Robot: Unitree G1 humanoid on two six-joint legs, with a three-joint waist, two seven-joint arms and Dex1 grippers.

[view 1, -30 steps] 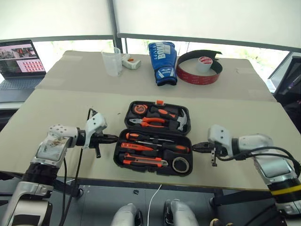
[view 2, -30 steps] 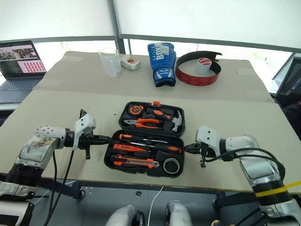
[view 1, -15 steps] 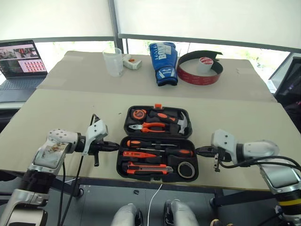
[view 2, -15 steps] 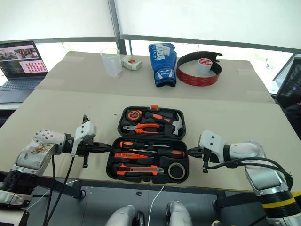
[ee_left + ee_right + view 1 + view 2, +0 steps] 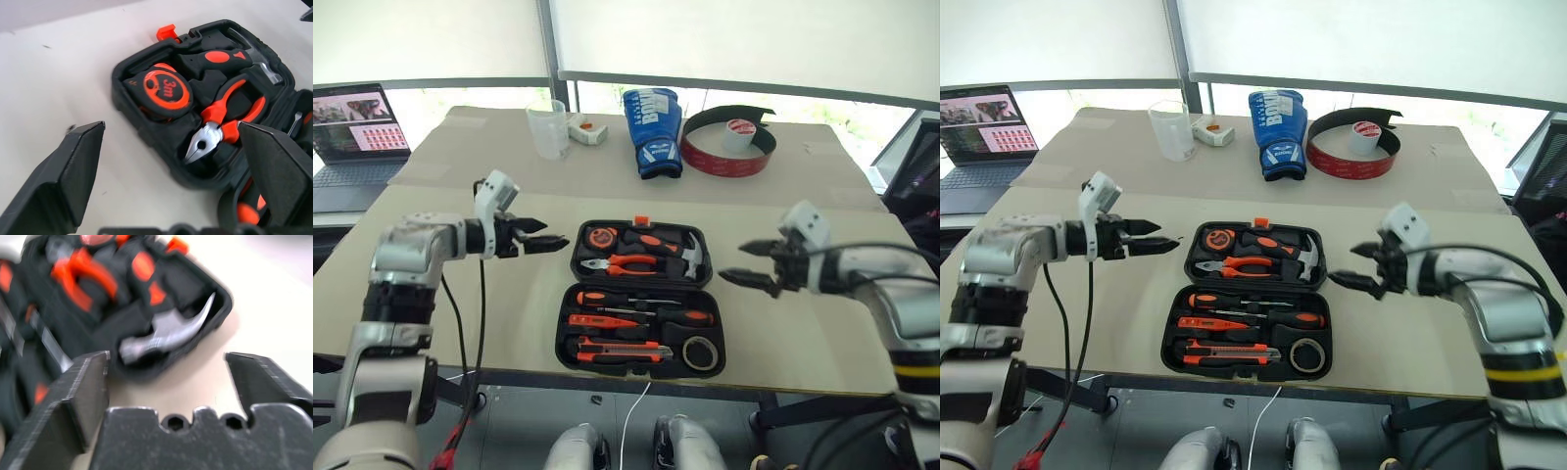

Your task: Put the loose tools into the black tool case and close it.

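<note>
Left gripper (image 5: pixel 546 242): jaws wide, empty, beside lid half. Black tool case (image 5: pixel 641 296): open flat at table (image 5: pixel 431 245) front edge, tools seated in recesses. Right gripper (image 5: pixel 747 264): jaws wide, empty. Swing lid over evenly; press orange latch (image 5: pixel 644 211) home.

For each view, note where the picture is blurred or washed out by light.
Eye views: sharp on the black tool case, with windows behind glaring white. Left wrist view: tape measure crisp, near fingers soft. Right wrist view: hammer and case smeared by blur.
</note>
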